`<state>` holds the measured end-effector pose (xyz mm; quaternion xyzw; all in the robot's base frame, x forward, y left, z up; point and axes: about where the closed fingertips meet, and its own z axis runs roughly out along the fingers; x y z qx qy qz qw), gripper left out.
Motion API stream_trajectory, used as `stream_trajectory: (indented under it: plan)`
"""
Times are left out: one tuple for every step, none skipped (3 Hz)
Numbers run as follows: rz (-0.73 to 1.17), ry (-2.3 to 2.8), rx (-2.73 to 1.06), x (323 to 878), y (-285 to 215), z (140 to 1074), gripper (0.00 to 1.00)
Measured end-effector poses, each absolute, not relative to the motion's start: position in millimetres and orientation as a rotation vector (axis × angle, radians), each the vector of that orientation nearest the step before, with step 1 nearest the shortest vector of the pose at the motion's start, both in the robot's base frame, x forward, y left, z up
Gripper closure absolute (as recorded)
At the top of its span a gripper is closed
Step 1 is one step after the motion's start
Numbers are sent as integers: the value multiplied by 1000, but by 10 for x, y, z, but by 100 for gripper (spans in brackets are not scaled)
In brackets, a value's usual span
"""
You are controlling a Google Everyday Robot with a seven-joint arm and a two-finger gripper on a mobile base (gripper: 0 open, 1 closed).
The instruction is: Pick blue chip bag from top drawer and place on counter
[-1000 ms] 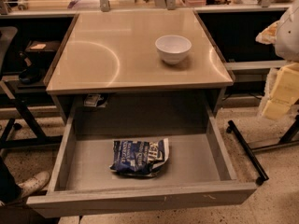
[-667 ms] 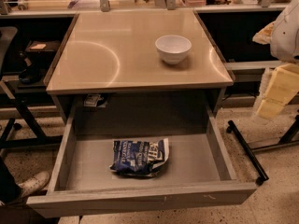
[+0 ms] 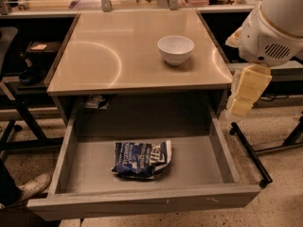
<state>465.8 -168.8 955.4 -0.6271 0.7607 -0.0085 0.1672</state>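
The blue chip bag (image 3: 141, 160) lies crumpled on the grey floor of the open top drawer (image 3: 142, 203), near its middle. The beige counter (image 3: 109, 56) sits above the drawer. My gripper (image 3: 245, 96) hangs from the white arm (image 3: 274, 27) at the right, beside the counter's right front corner. It is above and to the right of the drawer, well apart from the bag and holding nothing that I can see.
A round white bowl (image 3: 175, 48) stands on the counter's right half. A cluttered pale shelf (image 3: 142, 1) with metal posts runs behind. A black frame leg (image 3: 251, 155) lies on the floor at the right. A person's shoe (image 3: 33, 187) is at the lower left.
My arm and gripper have moved left and further into view, closer to the counter's right edge. The bag, bowl and drawer have not moved.
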Motion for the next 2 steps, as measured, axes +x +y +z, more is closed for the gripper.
stream_trajectory:
  plan:
    - [-22,2164,-1786,4660,-1684,9552,0]
    - [6,2164,-1798,4539,-1481,9340,0]
